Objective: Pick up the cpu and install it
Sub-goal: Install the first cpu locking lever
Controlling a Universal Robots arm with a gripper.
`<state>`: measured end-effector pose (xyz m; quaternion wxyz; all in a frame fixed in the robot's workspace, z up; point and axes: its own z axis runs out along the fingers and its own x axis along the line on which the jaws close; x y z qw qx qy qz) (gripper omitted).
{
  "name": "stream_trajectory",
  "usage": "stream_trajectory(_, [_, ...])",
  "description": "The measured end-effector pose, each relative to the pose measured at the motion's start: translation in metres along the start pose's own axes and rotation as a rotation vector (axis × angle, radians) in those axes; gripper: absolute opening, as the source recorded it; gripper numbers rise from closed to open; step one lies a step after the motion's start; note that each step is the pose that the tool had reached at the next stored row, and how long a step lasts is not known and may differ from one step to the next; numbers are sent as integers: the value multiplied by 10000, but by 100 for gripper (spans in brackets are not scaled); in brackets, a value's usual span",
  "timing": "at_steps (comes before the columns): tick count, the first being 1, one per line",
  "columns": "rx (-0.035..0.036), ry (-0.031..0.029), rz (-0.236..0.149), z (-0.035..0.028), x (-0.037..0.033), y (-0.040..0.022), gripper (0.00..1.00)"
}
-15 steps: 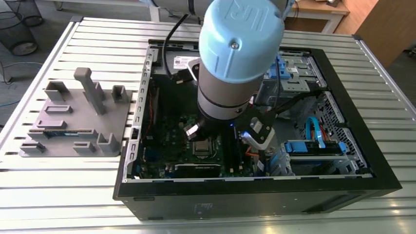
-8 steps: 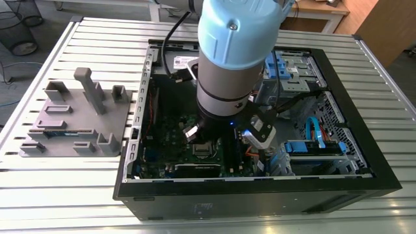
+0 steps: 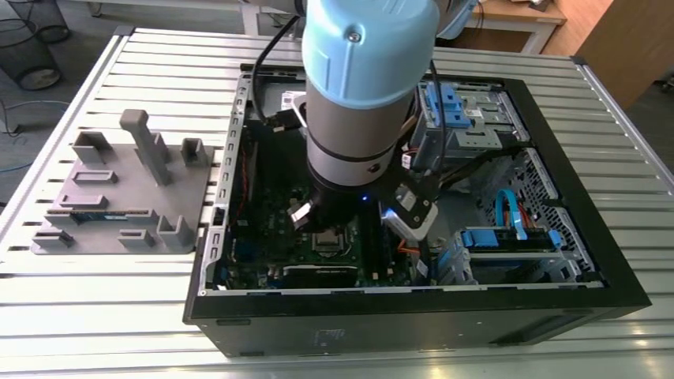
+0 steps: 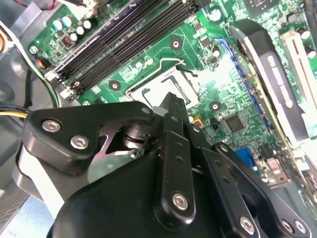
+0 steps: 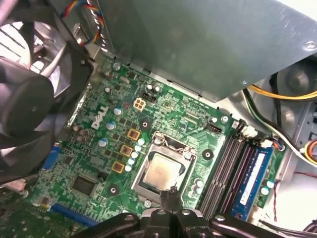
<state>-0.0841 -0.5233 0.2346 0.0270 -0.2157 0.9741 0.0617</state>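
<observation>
The cpu (image 5: 161, 171), a small silver-grey square chip, lies flat inside the metal socket frame (image 5: 151, 144) on the green motherboard (image 5: 94, 153). In the first wrist view my gripper (image 5: 172, 192) hovers just over the socket's edge beside the chip, its two black fingers pressed together with nothing between them. In the second wrist view the same shut fingertips (image 4: 171, 105) stand over the pale socket area (image 4: 161, 84). In the exterior view the arm (image 3: 364, 95) reaches down into the open computer case (image 3: 589, 229) above the socket (image 3: 328, 242).
A black fan (image 5: 25, 99) and a big grey metal box (image 5: 208, 44) stand close around the socket. Memory slots (image 5: 225, 168) run alongside it, one holding a blue stick (image 5: 250, 181). Loose cables (image 5: 277, 124) lie by the slots. A grey parts fixture (image 3: 116, 197) sits on the table at the exterior view's left.
</observation>
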Motion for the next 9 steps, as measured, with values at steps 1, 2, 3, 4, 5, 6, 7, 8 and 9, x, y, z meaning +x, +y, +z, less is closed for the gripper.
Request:
stream_trajectory(1, [0, -1, 1, -25, -2, 3, 11])
stream_trajectory(2, [0, 0, 0, -44, -4, 5, 11])
stream_trajectory(3, [0, -1, 1, -51, -4, 6, 11])
stream_trajectory(4, [-3, -3, 1, -50, -4, 6, 11])
stream_trajectory(5, [-3, -3, 1, -50, -4, 6, 11])
stream_trajectory(6, [-1, -1, 2, -54, -4, 6, 11])
stream_trajectory(7, [-1, -2, 1, -57, -5, 7, 11])
stream_trajectory(8, [-1, -1, 1, -58, -5, 7, 11])
stream_trajectory(9, [-1, -2, 1, -58, -5, 7, 11])
